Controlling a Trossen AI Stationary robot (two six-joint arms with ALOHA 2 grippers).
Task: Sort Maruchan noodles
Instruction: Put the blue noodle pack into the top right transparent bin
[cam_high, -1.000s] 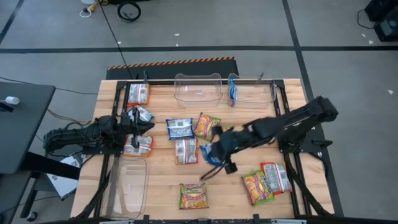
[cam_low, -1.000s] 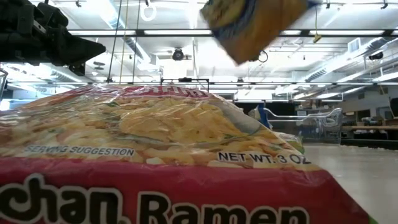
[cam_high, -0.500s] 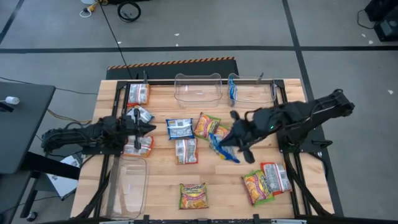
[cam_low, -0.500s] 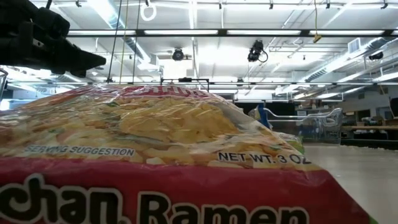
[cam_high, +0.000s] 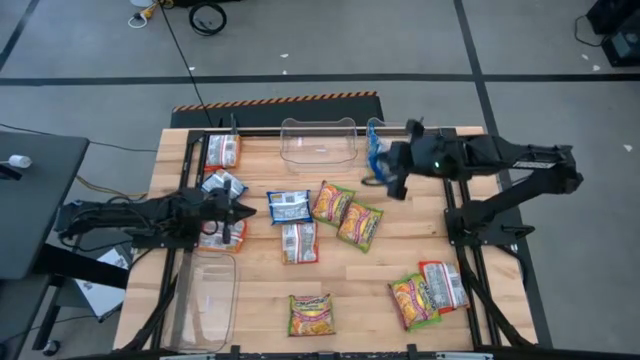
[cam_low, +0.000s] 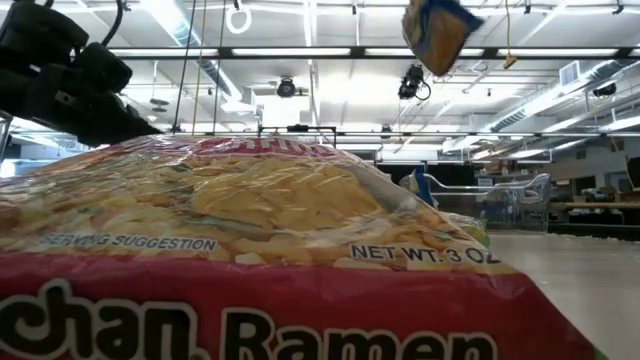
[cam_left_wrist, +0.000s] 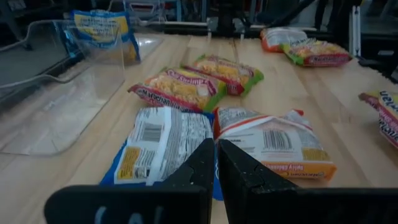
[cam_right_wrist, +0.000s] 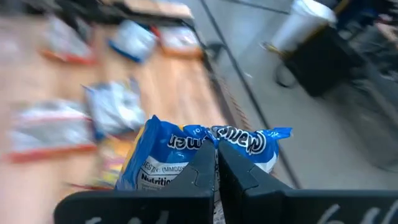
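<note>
My right gripper (cam_high: 383, 172) is pinched shut on a blue-and-white Maruchan packet (cam_right_wrist: 205, 152), and over the past second I have swung it from above the middle of the table up to the far right, so it now hangs beside the clear tub at the far right (cam_high: 412, 150), where another blue packet (cam_high: 374, 146) already stands against the wall. The lift has uncovered a yellow-green packet (cam_high: 360, 224) lying near the centre beside a second one like it (cam_high: 332, 202). I judge the blue packet is about to be dropped in that tub, matching its colour. My left gripper (cam_high: 240, 212) sits low at the table's left side, fingers closed on nothing, pointing toward a blue packet (cam_left_wrist: 160, 144) and a red-orange packet (cam_left_wrist: 273, 139) lying face down side by side. Other packets are scattered across the wooden table (cam_high: 260, 290), still unsorted, so most of the job remains.
</note>
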